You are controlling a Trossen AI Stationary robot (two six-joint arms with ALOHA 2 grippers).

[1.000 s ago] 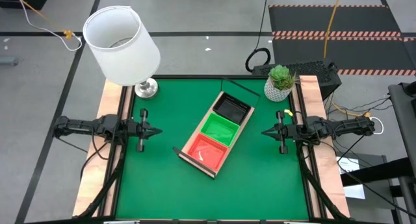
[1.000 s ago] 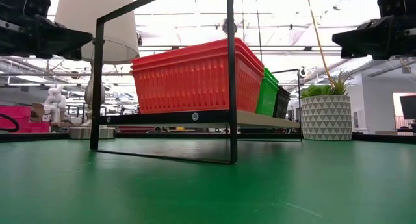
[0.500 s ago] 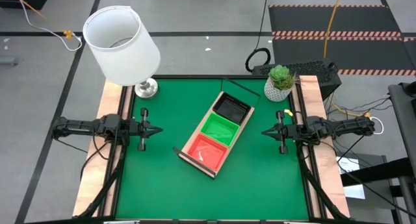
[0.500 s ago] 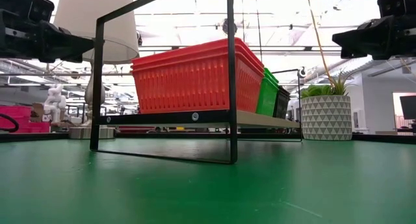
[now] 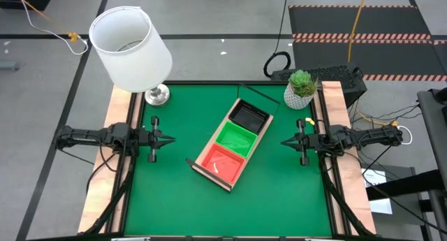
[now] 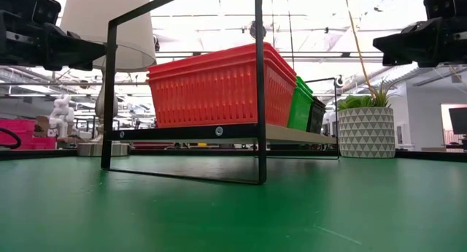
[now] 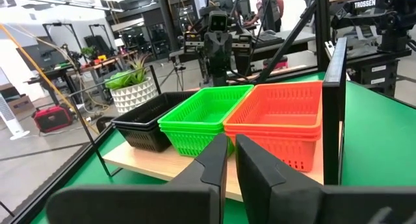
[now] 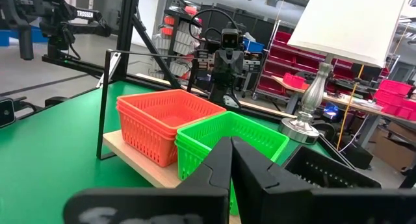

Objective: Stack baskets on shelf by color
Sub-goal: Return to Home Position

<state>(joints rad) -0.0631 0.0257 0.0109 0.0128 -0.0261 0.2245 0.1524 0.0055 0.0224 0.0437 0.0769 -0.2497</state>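
The light-wood shelf stands slantwise in the middle of the green mat on its dark metal frame. On it sit three stacks of baskets in a row: orange-red at the near end, bright green in the middle, black at the far end. The low view shows the orange-red stack resting on the board. My left gripper hovers shut at the mat's left edge, pointing toward the shelf. My right gripper hovers shut at the right edge, also pointing at it. Neither touches anything.
A white-shaded lamp stands at the far left corner and a potted plant at the far right corner. Open green mat lies on all sides of the shelf. The shelf's tall dark frame rises above the baskets.
My left gripper has shifted slightly, its tip dipping a little in the low view. The shelf, the baskets and my right gripper have stayed where they were.
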